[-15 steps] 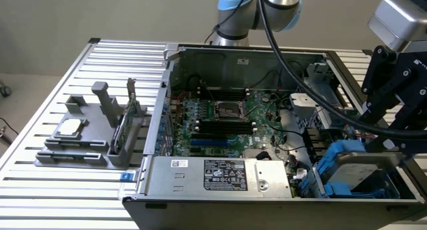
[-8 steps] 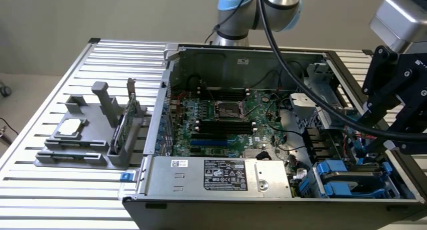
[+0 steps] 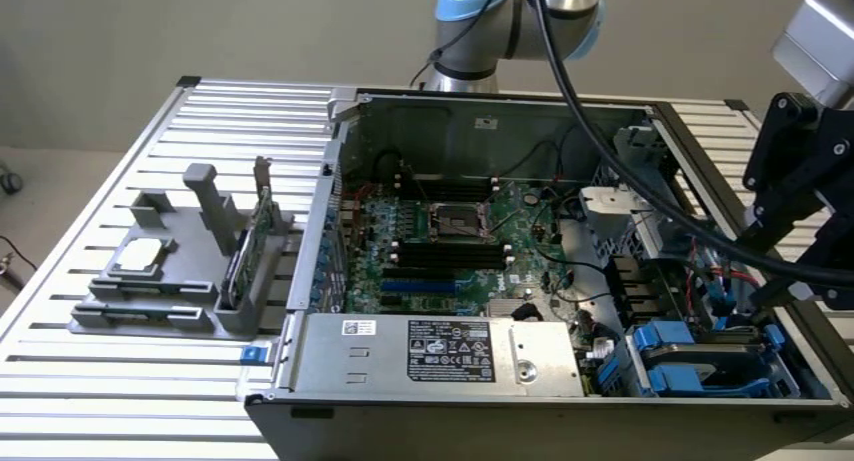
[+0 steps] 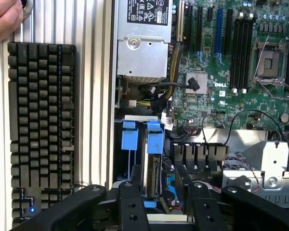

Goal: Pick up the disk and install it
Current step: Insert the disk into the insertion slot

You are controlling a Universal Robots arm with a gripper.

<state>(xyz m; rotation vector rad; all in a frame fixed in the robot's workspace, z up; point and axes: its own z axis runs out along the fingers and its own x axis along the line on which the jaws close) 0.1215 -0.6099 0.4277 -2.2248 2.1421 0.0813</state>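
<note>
Black fingers (image 4: 131,207) apart over silver-grey disk (image 4: 151,173), edge-on inside case (image 3: 534,421), blue carrier rails (image 4: 154,137) along sides.

Open grey metal computer case (image 4: 111,120) beside a black keyboard (image 4: 41,130).
The black gripper (image 4: 164,186), fingers apart, hung over the silver-grey, blue-railed disk (image 4: 154,178) standing in a bay; a hand (image 4: 5,19) lay beyond the keyboard.

The arm (image 3: 507,26) is built of silver-grey tubes with pale blue joint caps. A thick black cable (image 3: 577,101) runs across in front of the gripper (image 4: 166,202), which is matte black, its flat fingers (image 4: 130,207) dotted with small round screw holes.
</note>
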